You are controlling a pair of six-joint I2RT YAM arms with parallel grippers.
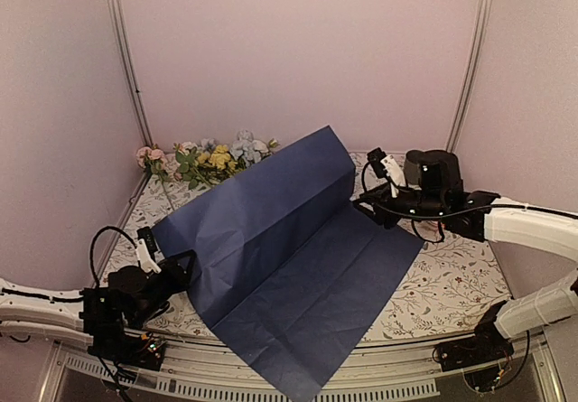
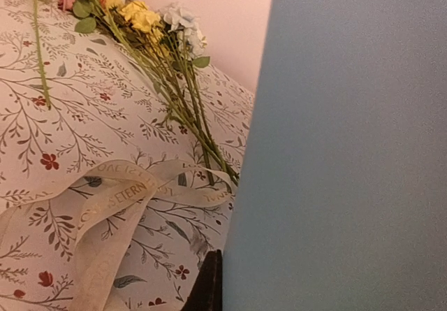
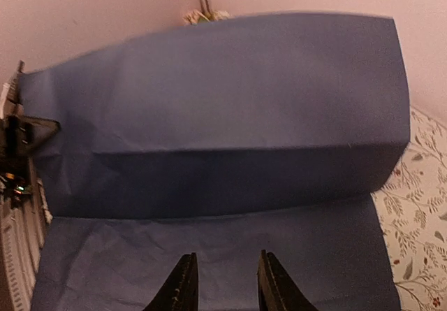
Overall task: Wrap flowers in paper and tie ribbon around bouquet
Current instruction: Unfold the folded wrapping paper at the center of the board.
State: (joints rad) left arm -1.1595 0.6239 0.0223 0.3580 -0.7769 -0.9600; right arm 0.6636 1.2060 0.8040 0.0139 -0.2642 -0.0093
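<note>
- Progress, as I judge it: early. The thin, creased paper sheet (image 1: pixel 289 239), dark navy on its upper face and light blue beneath (image 2: pixel 342 150), is spread across the middle of the tabletop. Its far-left half is lifted into a stiff ridge and its near corner hangs over the near edge.
- No wrapping or tying has been done yet.
- The long, thin green-stemmed flowers (image 1: pixel 212 156), with yellow, pale blue, white and pink blooms, lie loose at the far-left corner. Their stem ends just reach under the raised sheet.
- The flat cream-white ribbon (image 2: pixel 119 199), with faint printed lettering, lies in soft loops on the floral-patterned white tablecloth (image 1: pixel 452 275), behind the lifted half.
- The left gripper (image 1: pixel 183 265) sits at the sheet's left edge with its jaws together, apparently pinching that edge.
- The right gripper (image 3: pixel 227 283) hovers over the flat part near the right edge, its dark fingers (image 3: pixel 185 286) apart and holding nothing.
</note>
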